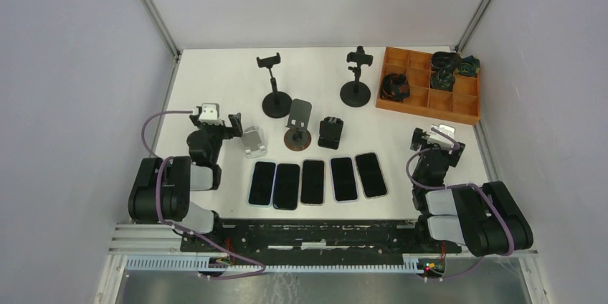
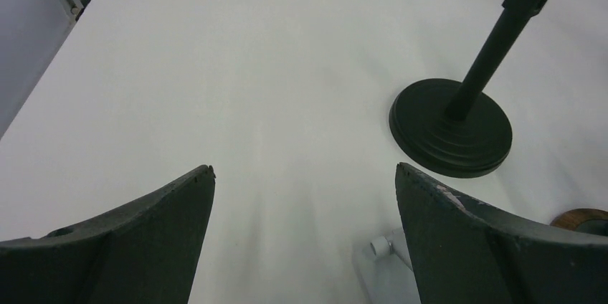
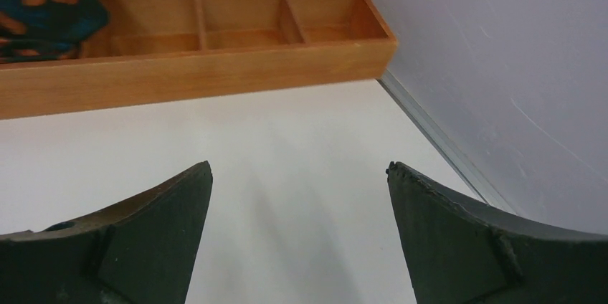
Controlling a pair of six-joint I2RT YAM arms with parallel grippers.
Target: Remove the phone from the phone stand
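Left claw spread wide, empty; right claw same. Grey plate leans near-upright on brown stand, rightward of my left claw, past silver stand. Left arm nearer.

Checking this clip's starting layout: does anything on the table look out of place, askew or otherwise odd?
Nothing is spilled or damaged. One oddity: all five phones lie flat in a row, and both tall clamp stands are empty; whether the brown-based stand holds one is unclear.
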